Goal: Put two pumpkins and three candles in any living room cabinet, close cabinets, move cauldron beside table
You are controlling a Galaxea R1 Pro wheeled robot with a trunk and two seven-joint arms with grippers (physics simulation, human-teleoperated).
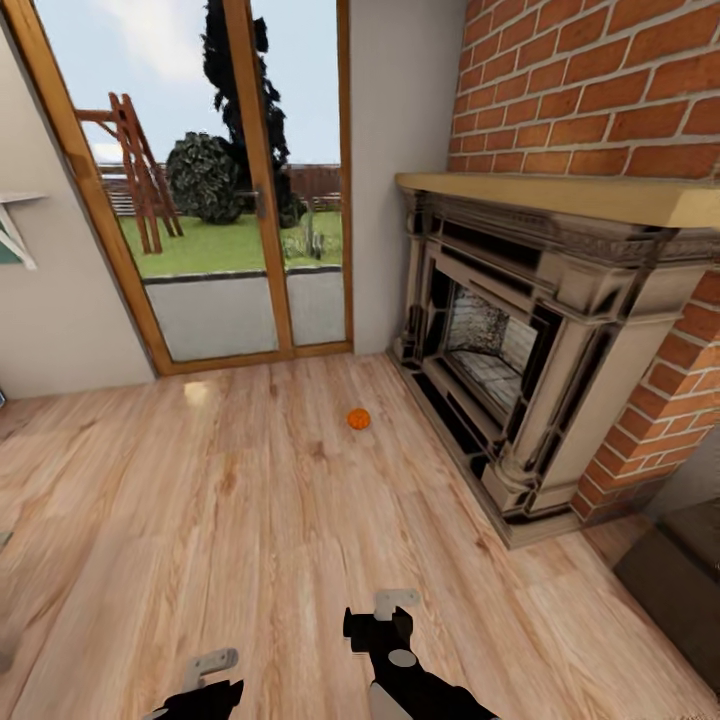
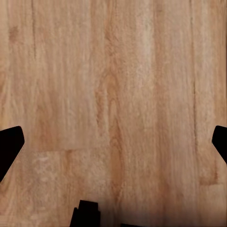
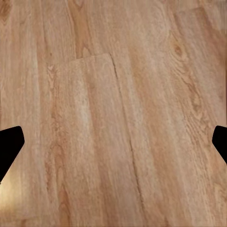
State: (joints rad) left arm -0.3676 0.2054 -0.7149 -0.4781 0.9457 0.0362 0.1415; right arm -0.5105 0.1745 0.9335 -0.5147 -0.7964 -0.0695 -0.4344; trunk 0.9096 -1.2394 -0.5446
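Black-and-grey, your right tool [image 1: 396, 600] hangs low over the wooden floor [image 1: 200, 500] with its fingers spread wide and nothing between them; in the right wrist view the two dark fingertips [image 3: 9, 146] sit at opposite edges with bare planks in the gap. Your left tool [image 1: 215, 665] is likewise released and empty, its fingertips [image 2: 10, 144] wide apart over plain boards. From the right tool, look toward 12 o'clock, just a shade to 11: one small orange pumpkin [image 1: 359, 419] sits alone on the floor, well ahead of both arms and out of reach as the base stands. From the left tool it lies closer to 1 o'clock. The right arm is the nearer one, so that is the likelier arm for the pickup once you roll forward. The pumpkin is round, so no long axis constrains your wrist angle; a top-down approach would probably suit. Past it at about 2 o'clock stands the fireplace [image 1: 520, 360] against the brick wall [image 1: 600, 90], near enough to the pumpkin that you should mind your right elbow. At 11 o'clock is the glass door [image 1: 240, 200].
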